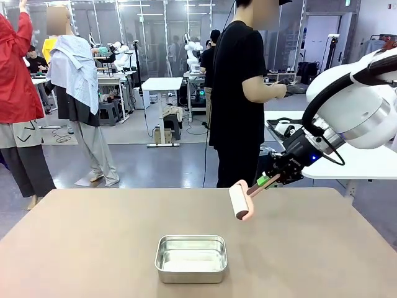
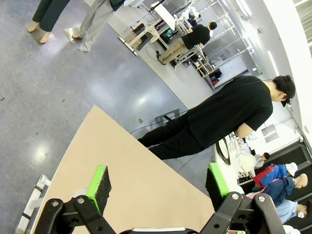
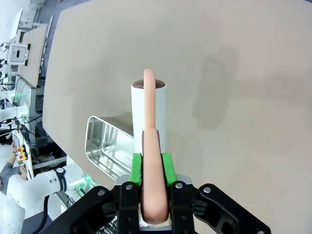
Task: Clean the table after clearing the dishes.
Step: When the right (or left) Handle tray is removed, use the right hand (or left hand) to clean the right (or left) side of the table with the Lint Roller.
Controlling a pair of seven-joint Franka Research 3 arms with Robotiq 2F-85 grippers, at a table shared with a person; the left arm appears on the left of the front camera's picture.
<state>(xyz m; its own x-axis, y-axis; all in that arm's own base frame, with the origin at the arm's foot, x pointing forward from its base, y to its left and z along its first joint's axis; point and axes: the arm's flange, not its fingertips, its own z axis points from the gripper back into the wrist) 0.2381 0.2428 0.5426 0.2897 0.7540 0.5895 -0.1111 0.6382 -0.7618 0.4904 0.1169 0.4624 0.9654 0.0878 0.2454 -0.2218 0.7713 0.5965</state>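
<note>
As right claw (image 1: pixel 265 180) grips cylindrical roller (image 1: pixel 239 202), pan (image 1: pixel 186 276) gleams.

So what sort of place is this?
Likely a robotics lab: a white robot arm holds a lint roller over the table, with work desks and cables on the grey floor behind.

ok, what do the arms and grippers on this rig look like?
The right arm is glossy white and rounded, with a silver-grey ring at one joint; a black cable loops by its wrist, next to a small blue light. The right gripper is black with green pads. The left gripper is black too: linked bars, silver bolt heads, green pads.
</note>
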